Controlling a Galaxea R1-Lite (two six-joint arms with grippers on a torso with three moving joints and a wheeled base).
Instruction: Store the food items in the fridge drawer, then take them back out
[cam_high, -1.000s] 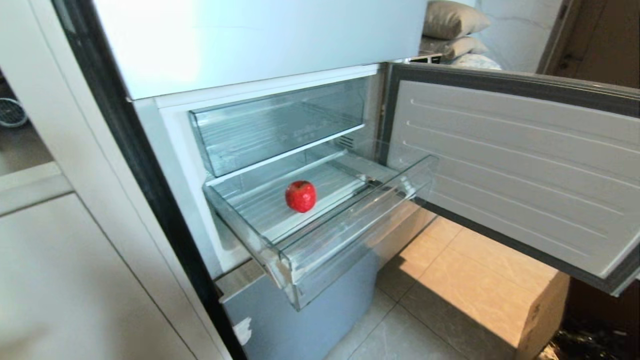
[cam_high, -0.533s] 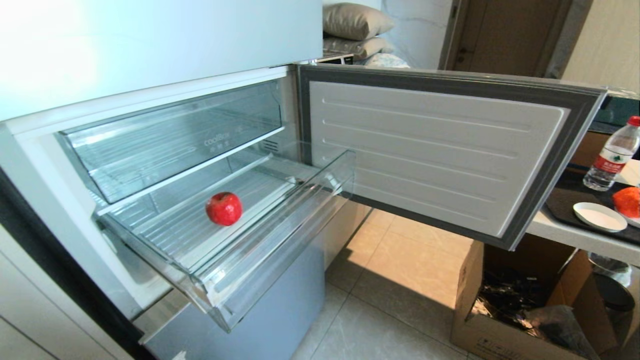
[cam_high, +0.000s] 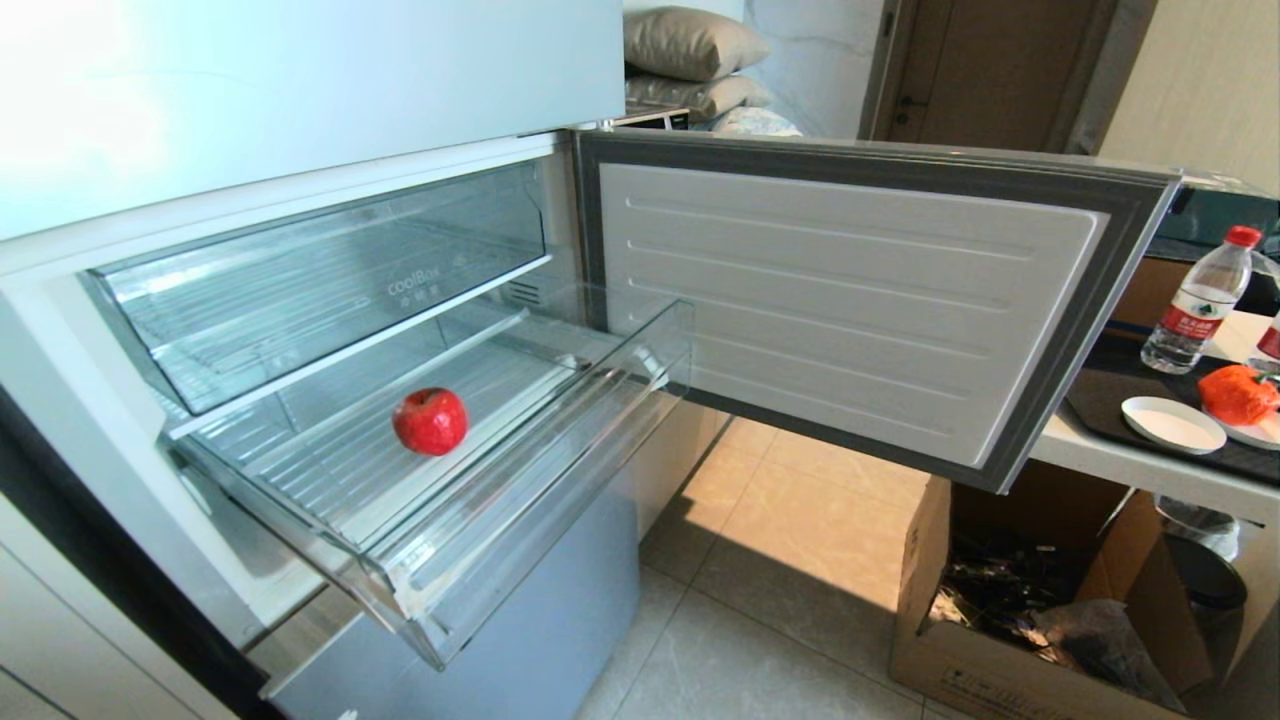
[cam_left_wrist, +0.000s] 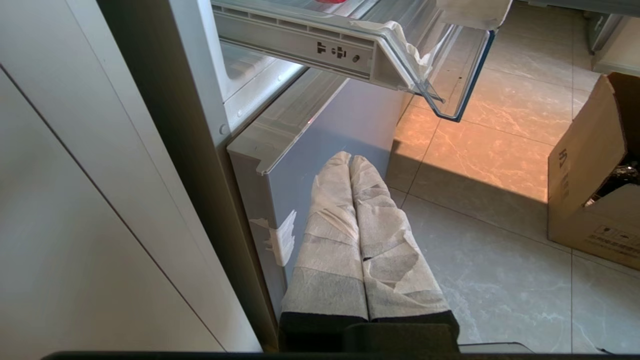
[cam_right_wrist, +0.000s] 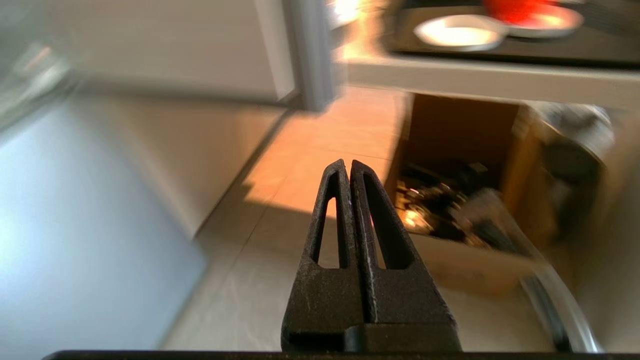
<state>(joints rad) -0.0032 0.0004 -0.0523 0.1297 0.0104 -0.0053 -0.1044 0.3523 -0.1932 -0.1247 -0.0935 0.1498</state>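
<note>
Food item: While the red fruit (cam_high: 430, 421) lies loose on the ribbed floor of the fridge drawer (cam_high: 520, 500), I count the storing half as done for this one piece; nothing touches it.
Drawer: pulled out toward me, low front lip nearest, the fruit left of centre on its floor; the taller clear drawer (cam_high: 320, 280) sits above and farther back, with nothing in it that I can see.
Left gripper: the left gripper (cam_left_wrist: 350, 159) is parked low beside the fridge's lower front, below the drawer's near corner, its wrapped fingers pressed together and holding nothing.
Right gripper: the right gripper (cam_right_wrist: 348, 167) is out of my head view; its own camera shows it low over the floor tiles, pointed toward the cardboard box (cam_high: 1000, 600), black fingers tight together and empty.
Fridge door: the door (cam_high: 850, 300) stands swung wide to the right.
Far right: a counter with a white plate (cam_high: 1172, 424), an orange-red item (cam_high: 1238, 393) that may be another food piece, and a water bottle (cam_high: 1195, 305).
Progress: I judge roughly midway; taking the fruit back out remains.
</note>
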